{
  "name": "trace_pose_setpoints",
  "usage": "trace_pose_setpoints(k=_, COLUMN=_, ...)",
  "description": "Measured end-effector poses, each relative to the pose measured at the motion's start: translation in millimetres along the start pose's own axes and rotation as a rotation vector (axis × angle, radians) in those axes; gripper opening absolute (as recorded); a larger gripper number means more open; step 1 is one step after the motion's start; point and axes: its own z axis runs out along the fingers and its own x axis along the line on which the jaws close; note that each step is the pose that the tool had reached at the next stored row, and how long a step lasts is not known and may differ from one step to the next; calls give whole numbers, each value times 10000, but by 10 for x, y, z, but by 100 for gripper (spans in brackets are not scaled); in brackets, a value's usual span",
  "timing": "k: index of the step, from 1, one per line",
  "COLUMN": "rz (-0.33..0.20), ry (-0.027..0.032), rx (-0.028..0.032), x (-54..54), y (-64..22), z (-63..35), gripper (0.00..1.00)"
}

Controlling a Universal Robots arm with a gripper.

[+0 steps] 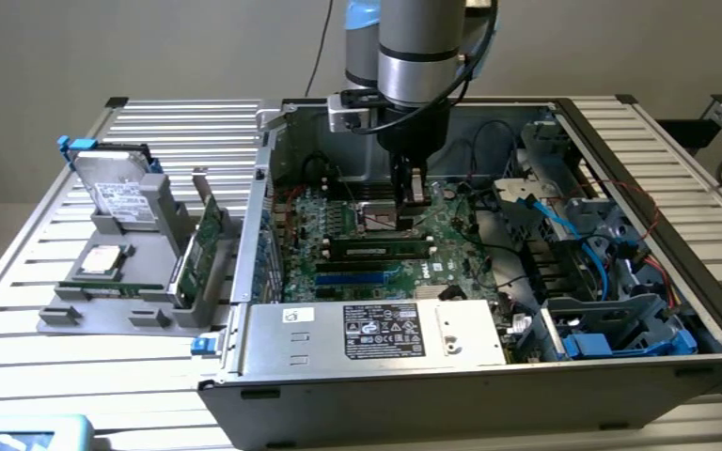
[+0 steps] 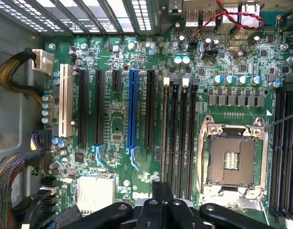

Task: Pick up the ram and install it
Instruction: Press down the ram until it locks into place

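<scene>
One slim green ram [image 1: 380, 251] with a row of black chips stands in a long black memory slot on the motherboard [image 1: 323, 235], just beside the CPU socket [image 1: 378, 222] on the side toward the power supply [image 1: 380, 331]. In the wrist view the ram [image 2: 164, 129] shows edge-on as a thin strip. It sits in the slot of that bank farthest from the CPU socket [image 2: 231, 160], with a black expansion slot and then a blue slot [image 2: 132, 114] beyond it. The arm [image 1: 417, 47] reaches down into the open computer case [image 1: 462, 404], and the claw [image 1: 413, 197] hangs low over the board near one end of the memory slots. Its fingers are closed together with nothing visible between them. The wrist view puts the claw [image 2: 162, 191] over the ends of those slots, but whether it touches the ram cannot be told. On the exterior view's left, outside the case, a grey holder [image 1: 98, 315] on the slatted table [image 1: 23, 272] carries a hard drive [image 1: 117, 193] and a broader green expansion card [image 1: 207, 249] standing on edge.
</scene>
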Motion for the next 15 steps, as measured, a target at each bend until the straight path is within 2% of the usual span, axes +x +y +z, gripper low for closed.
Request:
trace_pose_setpoints(k=2, rz=-3, ry=1, rx=-22, x=1, y=-27, z=0, gripper=11)
trace_pose_setpoints(k=5, rz=-15, ry=0, rx=-161, x=1, y=-95, z=2, gripper=11)
trace_pose_setpoints(k=6, rz=-19, ry=3, rx=-187, x=2, y=-116, z=3, gripper=11)
trace_pose_setpoints(k=9, rz=-21, ry=0, rx=-211, x=1, y=-177, z=15, gripper=11)
trace_pose_setpoints(k=15, rz=274, ry=6, rx=-247, x=-8, y=-179, z=111, gripper=11)
